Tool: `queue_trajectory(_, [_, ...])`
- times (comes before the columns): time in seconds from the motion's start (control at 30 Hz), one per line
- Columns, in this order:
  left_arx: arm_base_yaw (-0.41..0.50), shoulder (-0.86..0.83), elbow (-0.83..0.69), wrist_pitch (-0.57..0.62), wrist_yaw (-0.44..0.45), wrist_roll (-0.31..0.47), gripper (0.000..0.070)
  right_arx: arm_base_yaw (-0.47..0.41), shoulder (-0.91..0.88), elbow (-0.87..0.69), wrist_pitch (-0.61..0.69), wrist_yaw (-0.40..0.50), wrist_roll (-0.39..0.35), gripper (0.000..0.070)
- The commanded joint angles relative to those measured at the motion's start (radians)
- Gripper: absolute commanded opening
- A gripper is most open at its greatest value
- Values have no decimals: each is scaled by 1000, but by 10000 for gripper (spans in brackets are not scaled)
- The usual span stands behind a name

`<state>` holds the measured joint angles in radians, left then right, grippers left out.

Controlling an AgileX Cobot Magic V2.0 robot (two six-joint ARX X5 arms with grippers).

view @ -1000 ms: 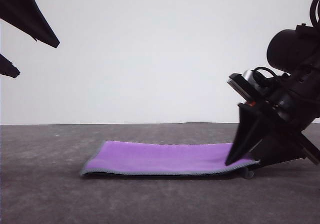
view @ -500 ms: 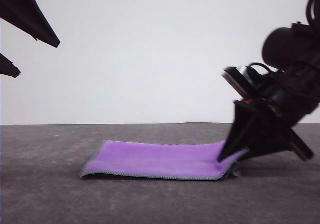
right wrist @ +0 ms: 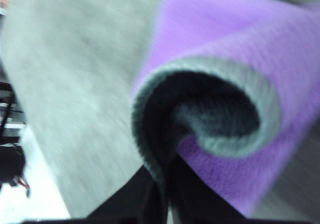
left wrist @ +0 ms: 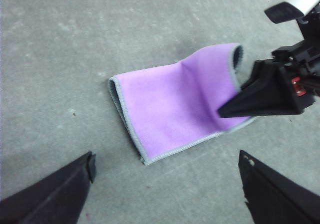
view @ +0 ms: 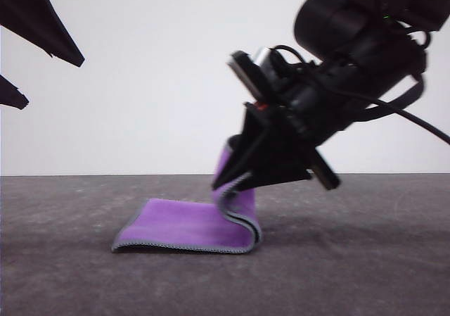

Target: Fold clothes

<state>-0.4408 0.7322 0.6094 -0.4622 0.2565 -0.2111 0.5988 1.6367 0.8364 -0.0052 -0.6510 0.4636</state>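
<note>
A small soft purple cloth with a grey stitched hem (view: 190,226) lies on the grey bench (view: 365,274). The right tool (view: 235,177) pinches the cloth's right edge, held raised above the bench so the fabric curls upward. The left tool (left wrist: 165,184) hovers above the cloth, fingers spread wide, holding nothing.

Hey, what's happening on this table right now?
The robot is folding a small purple cloth. Its right hand is shut on the cloth's right edge, which is lifted off the grey table and bends toward the left, while the rest lies flat. The left hand hangs open above, holding nothing.
</note>
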Motion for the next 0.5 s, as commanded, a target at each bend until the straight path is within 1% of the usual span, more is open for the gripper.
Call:
queue_trajectory(0.0, [-4,5,12,12,-2,-3,553,17,30,15,31,2,47,4])
queue_trajectory(0.1, [-4,5,12,9,-2,-3,553,35,59,28,67,-4,62,4])
queue_trajectory(0.3, [-4,5,12,6,-2,-3,553,68,129,107,72,-4,62,4])
queue_trajectory(0.4, [-4,5,12,7,-2,-3,553,79,164,153,72,-6,74,6])
queue_trajectory(0.43, [-4,5,12,7,-2,-3,553,81,173,164,72,-7,75,18])
queue_trajectory(0.47, [-4,5,12,6,-2,-3,553,84,179,174,71,-7,76,45])
